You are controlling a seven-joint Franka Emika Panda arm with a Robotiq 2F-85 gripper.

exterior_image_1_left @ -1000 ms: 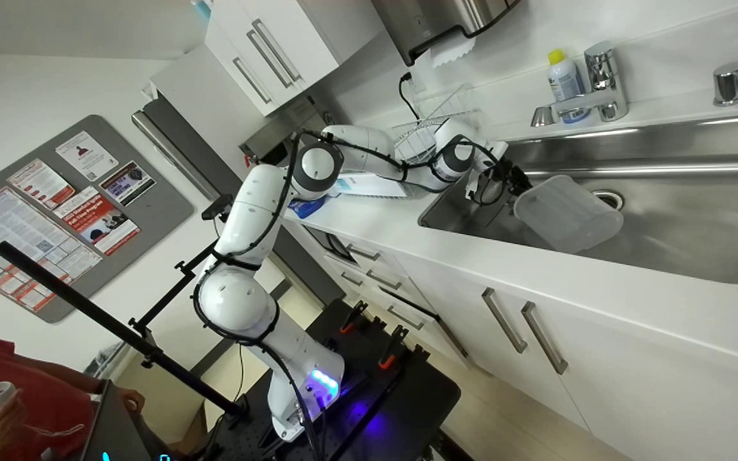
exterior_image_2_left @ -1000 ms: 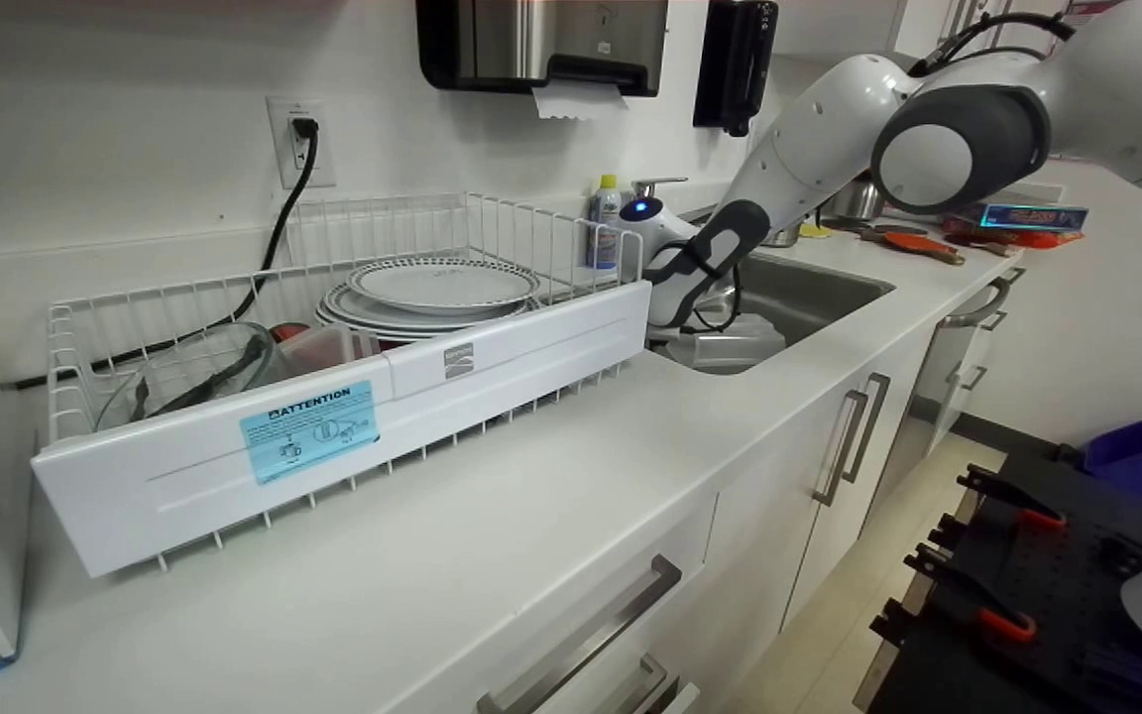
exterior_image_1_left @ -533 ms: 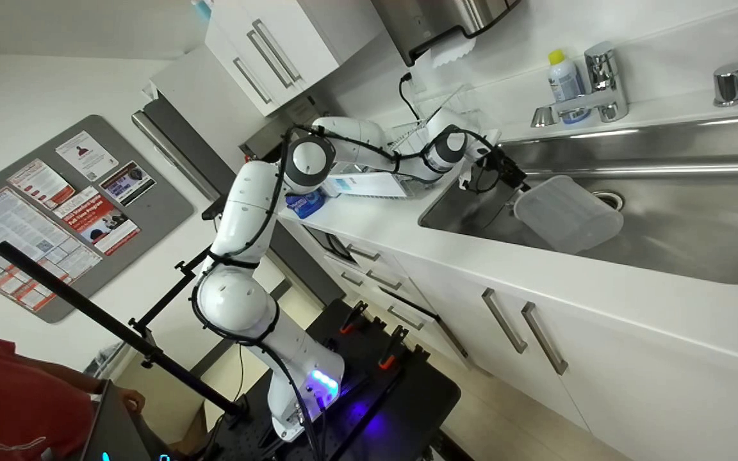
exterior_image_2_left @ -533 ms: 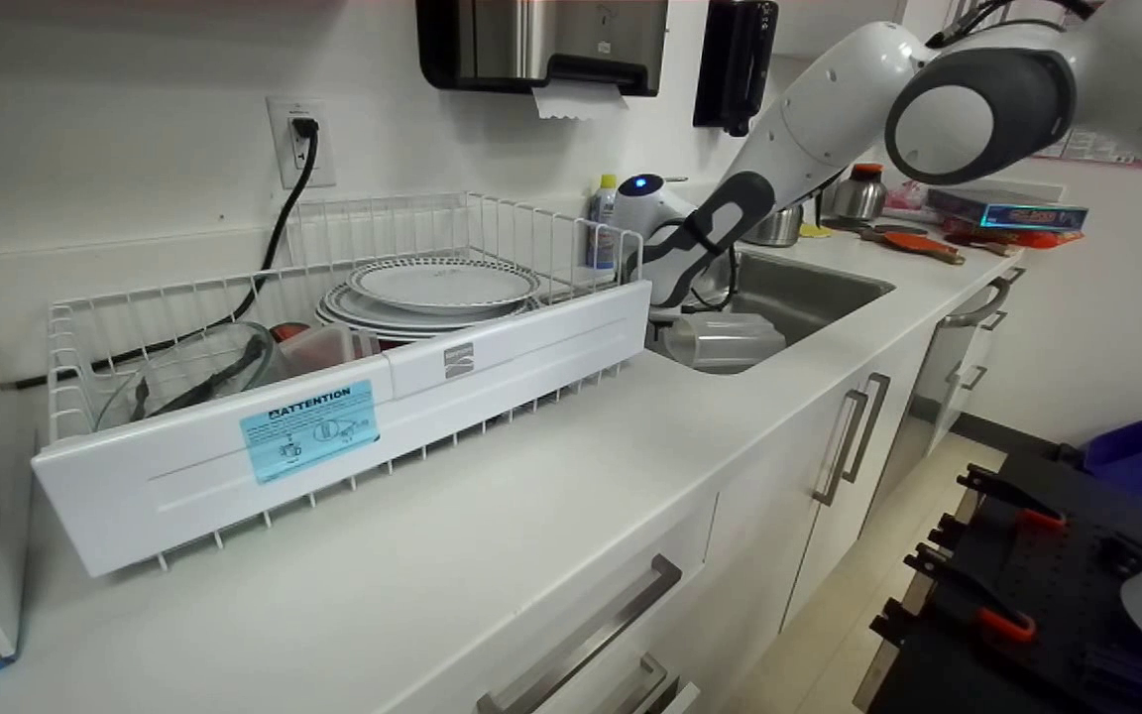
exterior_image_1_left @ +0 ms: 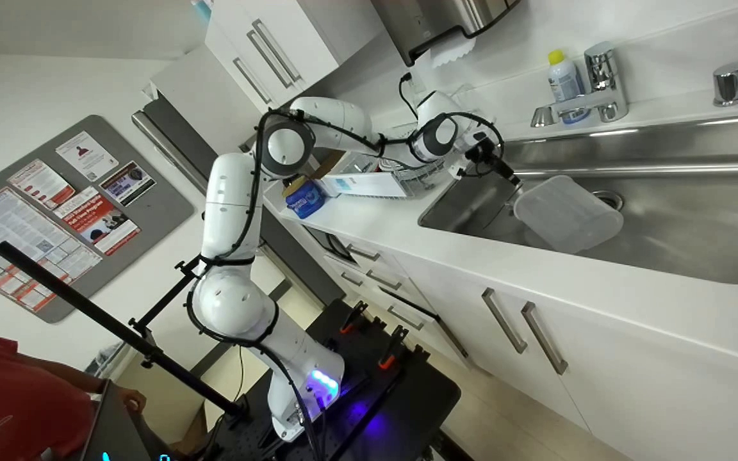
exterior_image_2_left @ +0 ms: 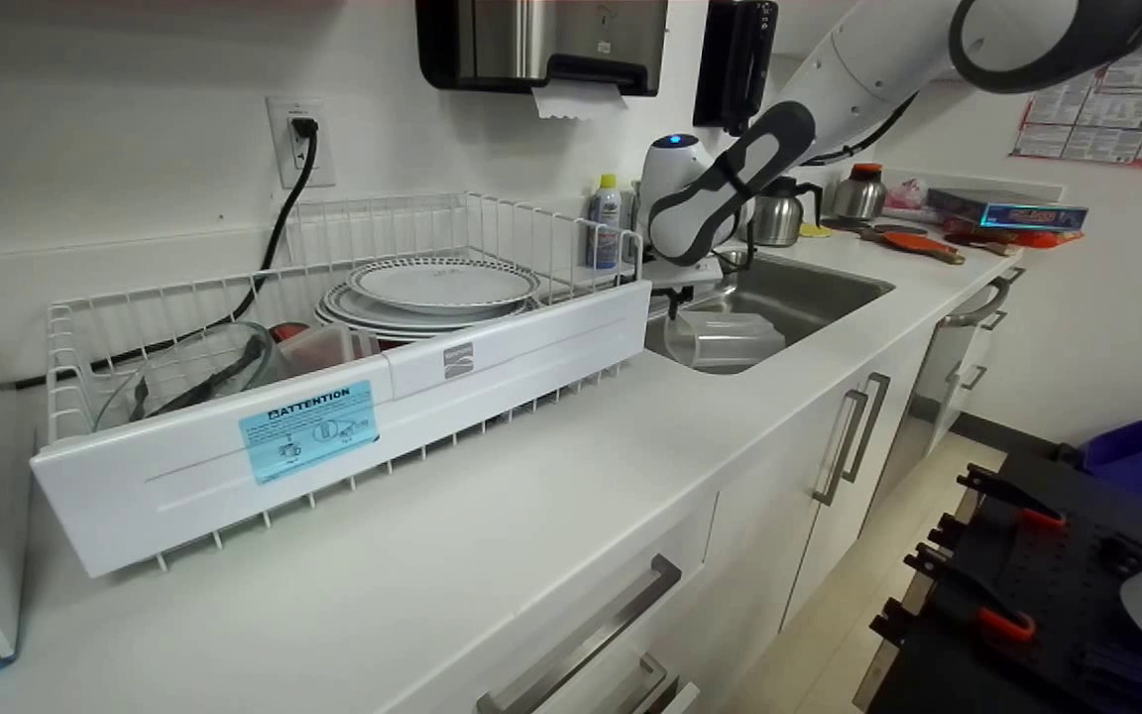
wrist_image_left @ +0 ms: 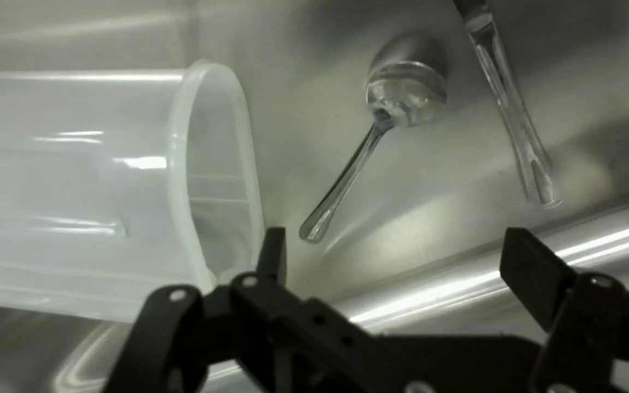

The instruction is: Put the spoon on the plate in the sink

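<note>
The spoon [wrist_image_left: 371, 143] lies loose on the floor of the steel sink [exterior_image_1_left: 696, 218] in the wrist view, its handle pointing toward my left finger. Above it in that view my gripper [wrist_image_left: 396, 245] stands wide open, nothing between its fingers. In both exterior views the gripper [exterior_image_1_left: 515, 180] [exterior_image_2_left: 673, 302] hangs in the near end of the sink, by the mouth of a clear plastic container [exterior_image_1_left: 567, 214]. Left finger and container rim [wrist_image_left: 181, 164] overlap in the wrist view; contact cannot be told. A plate in the sink is out of view.
Beside the spoon lies another metal utensil [wrist_image_left: 511, 109], its kind unclear. A raised steel ridge [wrist_image_left: 429, 297] runs below. The white dish rack [exterior_image_2_left: 531, 342] holds stacked round dishes [exterior_image_2_left: 442, 283]. A faucet [exterior_image_1_left: 606, 83] and spray bottle [exterior_image_2_left: 606, 213] stand behind the sink.
In the exterior views the arm has risen and drawn back, lifting the gripper up, still by the container's mouth. The container looks unmoved.
</note>
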